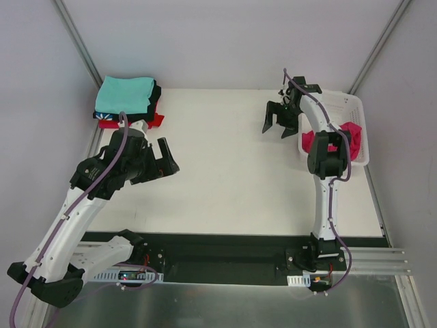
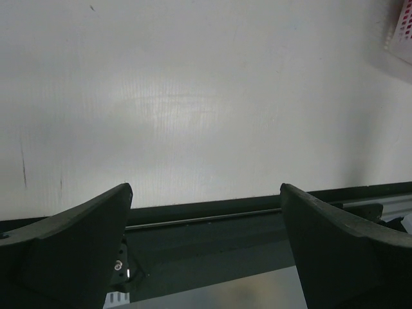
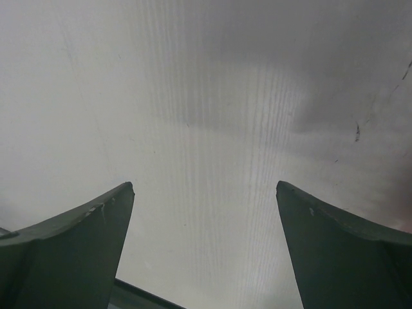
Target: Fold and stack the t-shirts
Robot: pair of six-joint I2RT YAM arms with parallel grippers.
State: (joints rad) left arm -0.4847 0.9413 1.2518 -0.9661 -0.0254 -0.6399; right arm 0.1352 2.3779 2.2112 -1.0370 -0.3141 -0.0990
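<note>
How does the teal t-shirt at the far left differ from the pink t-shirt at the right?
The teal t-shirt is folded flat; the pink t-shirt is crumpled. The teal one lies on top of a pile of folded shirts; the pink one sits in a white basket. The teal one shows whole; the right arm hides part of the pink one. Both are plain cloth, each of one colour.

Inside the white mesh basket (image 1: 356,104), the crimson-pink t-shirt (image 1: 352,131) is partly hidden behind the right arm's elbow (image 1: 328,154), which also covers the basket's near-left wall. Far left of the basket, the teal t-shirt (image 1: 124,94) covers all but slivers of the black t-shirt (image 1: 156,94) and red t-shirt (image 1: 158,121). The left wrist view cuts the basket to a blurred corner.
</note>
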